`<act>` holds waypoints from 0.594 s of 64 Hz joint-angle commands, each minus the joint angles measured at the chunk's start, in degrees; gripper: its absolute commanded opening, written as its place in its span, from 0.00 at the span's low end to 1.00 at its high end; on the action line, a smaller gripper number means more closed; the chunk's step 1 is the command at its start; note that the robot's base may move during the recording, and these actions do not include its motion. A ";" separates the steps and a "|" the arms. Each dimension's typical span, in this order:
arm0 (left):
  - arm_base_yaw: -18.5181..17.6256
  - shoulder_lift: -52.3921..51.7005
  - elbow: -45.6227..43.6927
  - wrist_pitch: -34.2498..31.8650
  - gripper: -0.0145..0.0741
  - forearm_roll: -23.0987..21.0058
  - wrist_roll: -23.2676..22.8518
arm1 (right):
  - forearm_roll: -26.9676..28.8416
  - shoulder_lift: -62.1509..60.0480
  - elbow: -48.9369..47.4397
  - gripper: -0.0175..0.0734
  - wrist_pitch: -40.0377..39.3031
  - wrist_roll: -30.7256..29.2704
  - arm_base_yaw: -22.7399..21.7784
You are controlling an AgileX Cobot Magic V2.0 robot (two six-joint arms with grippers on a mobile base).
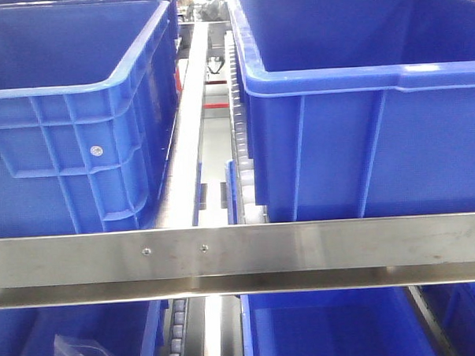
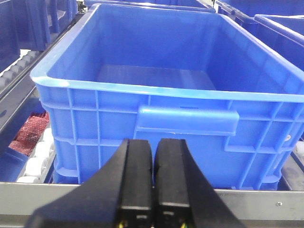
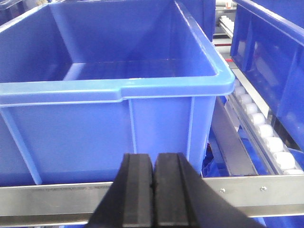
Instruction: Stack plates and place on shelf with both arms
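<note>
Both arms face the shelf (image 1: pixel 319 245), whose brushed-metal front rail runs straight across the front-facing view with two small screws (image 1: pixel 175 249) set in it. On the tier behind that rail stand two blue crates (image 1: pixel 360 102), side by side with a metal divider rail (image 1: pixel 189 117) and a strip of white rollers (image 1: pixel 235 83) between them. More blue crates show on the tier below, and one at the lower left holds a clear plastic bag (image 1: pixel 83 354).

The left hand (image 2: pixel 153 171) hangs just in front of the rail, its two black fingers pressed together with nothing between them, pointing at the handle side of an open blue crate (image 2: pixel 190 118). The right hand (image 3: pixel 153 185) is likewise pressed shut on nothing, level with the rail and aimed at the corner of another crate (image 3: pixel 118 90), with white rollers (image 3: pixel 266 133) running along its right side.

None of the three views shows the plates.
</note>
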 commanded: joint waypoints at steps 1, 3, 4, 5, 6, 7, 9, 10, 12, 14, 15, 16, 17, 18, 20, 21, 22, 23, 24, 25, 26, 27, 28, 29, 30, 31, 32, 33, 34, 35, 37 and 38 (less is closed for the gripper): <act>-0.06 -1.25 0.15 -4.73 0.26 -0.29 -0.16 | 0.00 -1.00 -0.08 0.22 -4.96 -0.58 -0.10; -0.06 -1.25 0.15 -4.73 0.26 -0.29 -0.16 | 0.00 -1.00 -0.08 0.22 -4.96 -0.58 -0.10; -0.06 -1.25 0.15 -4.73 0.26 -0.29 -0.16 | 0.00 -1.00 -0.08 0.22 -4.96 -0.58 -0.10; -0.06 -1.25 0.15 -4.73 0.26 -0.29 -0.16 | 0.00 -1.00 -0.08 0.22 -4.96 -0.58 -0.10; -0.06 -1.25 0.15 -4.73 0.26 -0.29 -0.16 | 0.00 -1.00 -0.08 0.22 -4.96 -0.58 -0.10; -0.06 -1.25 0.15 -4.73 0.26 -0.29 -0.16 | 0.00 -1.00 -0.08 0.22 -4.96 -0.58 -0.10; -0.06 -1.25 0.15 -4.73 0.26 -0.29 -0.16 | 0.00 -1.00 -0.08 0.22 -4.96 -0.58 -0.10; -0.06 -1.25 0.15 -4.73 0.26 -0.29 -0.16 | 0.00 -1.00 -0.08 0.22 -4.96 -0.58 -0.10; -0.06 -1.25 0.15 -4.80 0.26 -0.29 -0.16 | 0.00 -1.00 -0.08 0.22 -4.96 -0.58 -0.10; -0.06 -1.25 0.15 -4.80 0.26 -0.29 -0.03 | 0.00 -1.00 -0.08 0.22 -4.96 -0.58 -0.10; -0.06 -1.25 0.15 -4.80 0.26 -0.29 0.11 | 0.00 -1.00 -0.08 0.22 -4.96 -0.58 -0.10; -0.06 -1.25 0.15 -4.98 0.26 -0.29 0.37 | 0.00 -1.00 -0.08 0.22 -4.96 -0.58 -0.10; -0.06 -1.25 0.15 -5.14 0.26 -0.18 0.38 | 0.00 -1.00 -0.08 0.22 -4.96 -0.58 -0.10; -0.06 -1.25 0.15 -5.30 0.26 -0.05 0.71 | 0.00 -1.00 -0.08 0.22 -4.96 -0.58 -0.10; -0.06 -1.25 0.15 -6.17 0.26 -0.05 1.88 | 0.00 -1.00 -0.08 0.22 -4.96 -0.58 -0.10; -0.06 -1.25 0.15 -6.17 0.26 -0.05 2.41 | 0.00 -1.00 -0.08 0.22 -4.96 -0.58 -0.10; -0.06 -1.25 0.15 -6.52 0.26 -0.05 2.83 | 0.00 -1.00 -0.08 0.22 -4.96 -0.58 -0.10; -0.06 -1.25 0.15 -6.68 0.26 -0.05 3.09 | 0.00 -1.00 -0.08 0.22 -4.96 -0.58 -0.10; -0.06 -1.25 0.15 -6.82 0.26 -0.05 3.19 | 0.00 -1.00 -0.08 0.22 -4.96 -0.58 -0.10; -0.06 -1.25 0.15 -6.82 0.26 -0.05 3.34 | 0.00 -1.00 -0.08 0.22 -4.96 -0.58 -0.10; -0.06 -1.25 0.15 -6.94 0.26 -0.05 3.34 | 0.00 -1.00 -0.08 0.22 -4.96 -0.58 -0.10; -0.06 -1.25 0.15 -6.94 0.26 -0.05 3.34 | 0.00 -1.00 -0.08 0.22 -4.96 -0.58 -0.10; -0.06 -1.25 0.15 -6.94 0.26 -0.05 3.34 | 0.00 -1.00 -0.08 0.22 -4.96 -0.58 -0.10; -0.06 -1.25 0.15 -6.94 0.26 -0.05 3.34 | 0.00 -1.00 -0.08 0.22 -4.96 -0.58 -0.10; -0.06 -1.25 0.15 -6.82 0.26 -0.05 3.34 | 0.00 -1.00 -0.08 0.22 -4.96 -0.58 -0.10; -0.06 -1.25 0.15 -6.17 0.26 -0.31 3.34 | 0.00 -1.00 -0.08 0.22 -4.96 -0.58 -0.10; -0.06 -1.25 0.15 -6.17 0.26 -0.33 3.34 | 0.00 -1.00 -0.08 0.22 -4.96 -0.58 -0.10; -0.06 -1.25 0.15 -6.17 0.26 -0.33 3.34 | 0.00 -1.00 -0.08 0.22 -4.96 -0.58 -0.10; -0.06 -1.25 0.15 -6.17 0.26 -0.33 3.34 | 0.00 -1.00 -0.08 0.22 -4.96 -0.58 -0.10; -0.06 -1.25 0.15 -5.86 0.26 -0.33 3.34 | 0.00 -1.00 -0.08 0.22 -4.96 -0.58 -0.10; -0.06 -1.25 0.15 -5.74 0.26 -0.33 3.34 | 0.00 -1.00 -0.08 0.22 -4.96 -0.58 -0.10; -0.06 -1.25 0.15 -5.74 0.26 -0.33 3.34 | 0.00 -1.00 -0.08 0.22 -4.96 -0.58 -0.10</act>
